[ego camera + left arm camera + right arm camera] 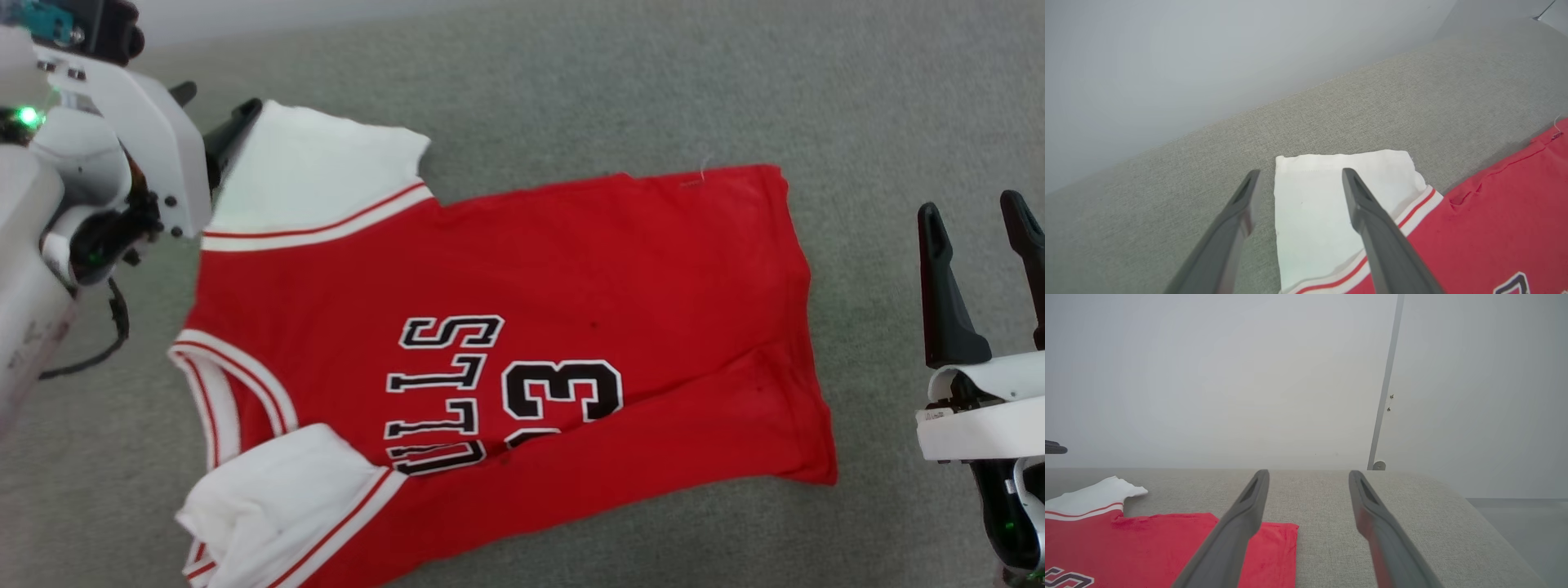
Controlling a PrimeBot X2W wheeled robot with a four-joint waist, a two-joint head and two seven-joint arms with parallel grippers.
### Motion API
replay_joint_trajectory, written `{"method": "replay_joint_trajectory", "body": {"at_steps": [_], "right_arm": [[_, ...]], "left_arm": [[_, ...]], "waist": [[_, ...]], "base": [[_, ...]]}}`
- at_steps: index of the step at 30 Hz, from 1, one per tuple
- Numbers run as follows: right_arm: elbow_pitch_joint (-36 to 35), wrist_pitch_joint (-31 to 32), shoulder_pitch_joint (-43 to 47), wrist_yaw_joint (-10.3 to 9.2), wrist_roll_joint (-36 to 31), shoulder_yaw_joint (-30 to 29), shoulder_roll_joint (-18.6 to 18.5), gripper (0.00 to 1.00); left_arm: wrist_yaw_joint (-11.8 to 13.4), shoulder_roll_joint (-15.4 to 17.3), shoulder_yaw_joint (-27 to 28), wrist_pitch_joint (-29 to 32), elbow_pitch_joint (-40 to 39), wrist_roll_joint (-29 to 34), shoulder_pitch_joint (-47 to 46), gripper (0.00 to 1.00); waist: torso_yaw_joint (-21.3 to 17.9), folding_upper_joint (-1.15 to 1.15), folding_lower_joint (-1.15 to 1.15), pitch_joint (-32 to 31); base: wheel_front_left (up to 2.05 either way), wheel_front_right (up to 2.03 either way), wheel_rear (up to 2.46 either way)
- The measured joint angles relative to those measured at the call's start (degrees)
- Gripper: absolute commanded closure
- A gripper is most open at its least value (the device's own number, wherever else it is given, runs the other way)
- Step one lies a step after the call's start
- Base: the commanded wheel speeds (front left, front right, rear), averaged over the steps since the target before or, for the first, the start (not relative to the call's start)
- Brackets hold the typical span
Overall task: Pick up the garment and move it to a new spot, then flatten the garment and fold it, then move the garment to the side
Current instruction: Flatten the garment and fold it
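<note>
Left end effector (1301, 173): its fingers are standing spread and holding nothing. They are straddling the outer edge of the far sleeve (1310, 196). You cannot tell whether the tips are touching cloth.
Right end effector (970, 204): it is also standing spread and empty, just beside the hem (808, 327) and over bare desk (571, 90).
Garment (531, 269): it is lying chest-up across the grey fabric-covered desk, collar toward your left arm and hem toward your right.
Condition: a red flap (653, 441) along the near edge is lying over part of the lettering and number. The near sleeve (269, 498) is bunching.
Step in hand, as judged: you are flattening the cloth and beginning the fold.
Method: you should be pinching the far sleeve at its cuff edge, one layer only, and closing low against the desk.
Coordination: you should be bringing the right fingers onto the hem corner, so both ends are moving together.
Risk: pulling from one side alone is likely dragging the whole jersey and deepening the near-edge crease.
</note>
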Motion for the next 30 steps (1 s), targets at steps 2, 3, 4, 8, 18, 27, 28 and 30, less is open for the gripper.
{"method": "replay_joint_trajectory", "body": {"at_steps": [2,3,4,8,18,27,28,30], "right_arm": [[-0.47,-0.76,-0.1,0.0,-0.01,-0.12,0.81,0.0],[-0.56,-0.75,-0.14,0.0,0.0,-0.31,1.18,0.0],[-0.57,-0.78,-0.14,0.0,-0.01,-0.3,1.42,0.0],[-0.54,-1.1,-0.51,0.0,0.01,-0.21,2.32,0.0],[-0.37,-0.71,-1.85,0.0,0.52,0.27,2.53,0.0],[-0.63,3.33,-3.14,0.0,2.59,2.34,0.53,0.0],[-0.65,4.35,-3.38,0.0,3.23,2.53,0.44,0.0],[-1.05,6.73,-4.08,0.0,5.17,3.28,-0.16,0.0]], "left_arm": [[-0.41,-0.71,-0.08,0.82,1.53,0.05,-0.99,0.0],[-0.53,-1.08,-0.38,1.29,2.27,0.19,-1.51,0.0],[-0.73,-1.34,-0.7,1.99,3.15,0.33,-1.94,0.0],[-1.4,-2.3,-1.87,4.13,6.41,0.92,-3.84,0.0],[-2.18,-4.34,-4.37,11.61,15.14,1.79,-8.09,0.0],[-2.27,-7.14,-4.12,20.15,20.41,-1.51,-11.26,1.0],[-2.46,-7.37,-4.15,20.69,20.67,-1.77,-11.52,1.0],[-2.5,-7.64,-4.41,21.15,20.95,-1.69,-12.04,1.0]], "waist": [[-0.78,0.0,0.0,1.26],[-1.14,0.0,0.0,1.86],[-1.49,0.0,0.0,2.45],[-2.71,0.0,0.0,4.65],[-4.42,0.0,0.0,8.53],[-4.84,0.0,0.0,10.02],[-4.83,0.0,0.0,10.12],[-4.79,0.0,0.0,10.26]], "base": [[0.0,0.0,0.0],[0.0,0.0,0.0],[0.0,0.0,0.0],[0.0,0.0,0.0],[0.0,0.0,0.0],[0.0,0.0,0.0],[0.0,0.0,0.0],[0.0,0.0,0.0]]}}
